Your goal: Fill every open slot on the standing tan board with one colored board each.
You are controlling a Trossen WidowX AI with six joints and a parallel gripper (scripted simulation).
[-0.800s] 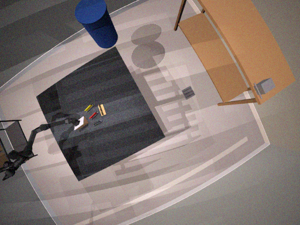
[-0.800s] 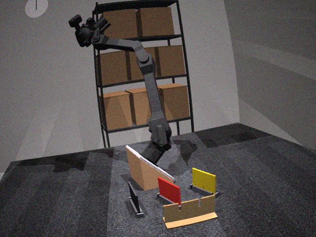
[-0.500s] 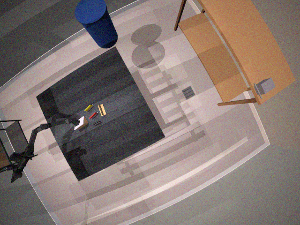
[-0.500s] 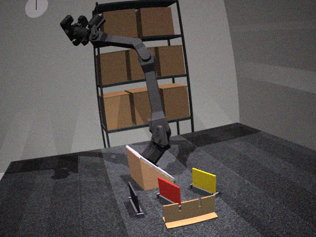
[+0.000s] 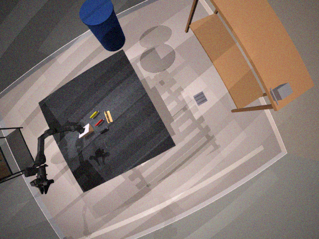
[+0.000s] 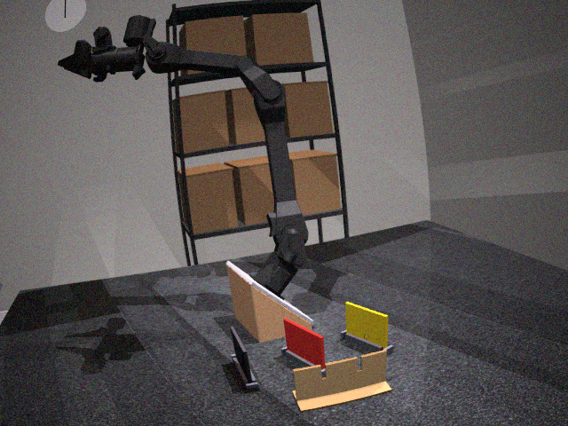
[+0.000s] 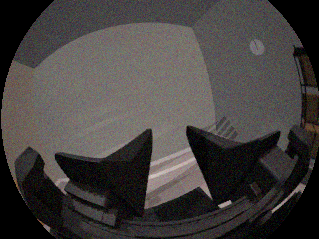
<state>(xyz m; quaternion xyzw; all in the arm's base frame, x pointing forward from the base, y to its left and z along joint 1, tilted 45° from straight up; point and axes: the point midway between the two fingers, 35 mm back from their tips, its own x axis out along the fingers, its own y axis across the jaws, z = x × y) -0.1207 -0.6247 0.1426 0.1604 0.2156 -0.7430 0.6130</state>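
Before you is a dark, streaked tabletop (image 5: 133, 102) (image 6: 436, 293). Toward its edge by the arm's base sits a wedge-shaped block (image 5: 90, 131) (image 6: 256, 307); the tan board (image 5: 108, 116) (image 6: 339, 378) and the red (image 5: 99, 122) (image 6: 303, 341), yellow (image 5: 94, 114) (image 6: 366, 323) and black (image 5: 103, 130) (image 6: 240, 351) boards' holders stand nearer its middle.

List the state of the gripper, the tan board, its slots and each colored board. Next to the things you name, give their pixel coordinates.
Gripper (image 5: 44, 192) (image 6: 59, 62) (image 7: 169, 131): partly open, nothing between the fingers
Tan board (image 5: 108, 117) (image 6: 340, 380): standing, two open slots
Red board (image 5: 99, 122) (image 6: 303, 341): upright in its holder
Yellow board (image 5: 94, 114) (image 6: 366, 323): upright in its holder
Black board (image 5: 103, 130) (image 6: 240, 351): upright in its holder
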